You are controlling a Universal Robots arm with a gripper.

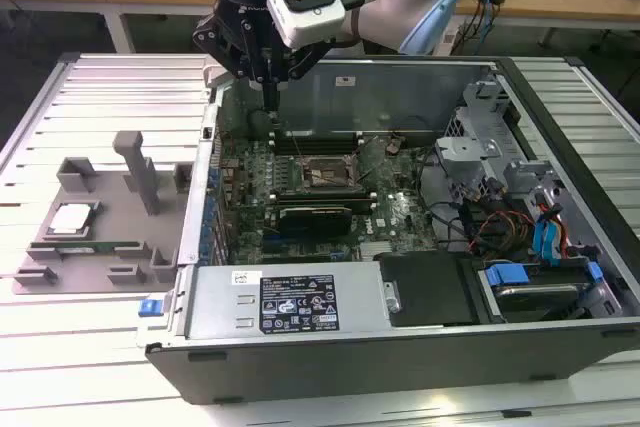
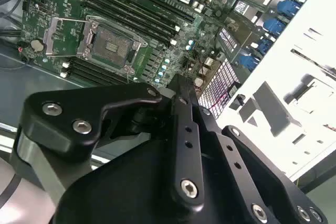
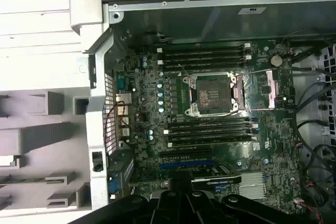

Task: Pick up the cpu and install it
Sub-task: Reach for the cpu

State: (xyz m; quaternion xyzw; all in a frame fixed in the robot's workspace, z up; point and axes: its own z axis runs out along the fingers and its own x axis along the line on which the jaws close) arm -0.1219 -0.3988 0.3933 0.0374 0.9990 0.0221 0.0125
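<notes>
Arm and black two-finger tool (image 1: pixel 270 99) hang over the rear corner of the open dark-grey computer case (image 1: pixel 400 352), on the exterior view's left side of it. I read the tool as closed on itself, its tips drawn to one narrow point, with nothing between them. That point sits above the green motherboard (image 1: pixel 400 212), clear of the board as far as I can judge.

I see the small square cpu with its silvery metal top (image 1: pixel 72 219) lying flat on the grey moulded tray (image 1: pixel 110 197), well apart from the tool and outside the case, on the exterior view's left. A long narrow green memory stick (image 1: pixel 95 247) lies on the same tray just beside it.

On my wrist cameras the square black socket frame (image 3: pixel 212 94) shows in both wrist views (image 2: pixel 110 43), uncovered, with its metal plate swung aside and nothing seated in it. Black memory slots run along both sides of it. Tray and case both rest on the ribbed aluminium bench (image 1: pixel 100 87).
</notes>
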